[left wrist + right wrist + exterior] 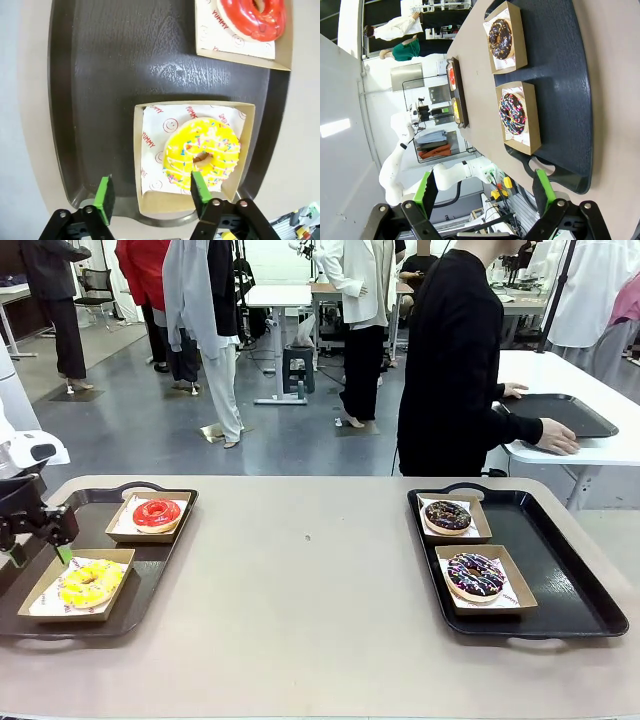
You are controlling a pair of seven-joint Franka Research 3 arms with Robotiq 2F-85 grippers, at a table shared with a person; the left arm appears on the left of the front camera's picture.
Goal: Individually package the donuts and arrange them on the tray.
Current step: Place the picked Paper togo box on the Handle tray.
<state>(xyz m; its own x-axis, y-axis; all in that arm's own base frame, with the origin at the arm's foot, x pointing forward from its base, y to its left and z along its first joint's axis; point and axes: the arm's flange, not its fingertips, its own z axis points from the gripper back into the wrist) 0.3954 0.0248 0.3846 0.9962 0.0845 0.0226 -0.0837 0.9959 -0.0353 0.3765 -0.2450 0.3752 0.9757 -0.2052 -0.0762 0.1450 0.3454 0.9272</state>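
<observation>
The left black tray (150, 570) carries a glossy red donut (157, 512) and a yellow donut (90, 582), each in an open cardboard box. My left gripper (40, 554) hovers at the tray's left end. In its wrist view the left gripper (152, 197) is open above the near edge of the yellow donut's (202, 152) box (150, 202), gripping nothing; the red donut (252, 17) lies farther off. The right tray (570, 580) holds the boxed chocolate sprinkled donut (448, 516) and the white-drizzled one (475, 575). My right gripper (485, 187) is open, well short of that tray (560, 75).
A person in black stands across the table, both hands on another black tray (565, 412) on a white side table at the right. The tan tabletop (310, 580) stretches bare between the two trays. More people and furniture stand farther back.
</observation>
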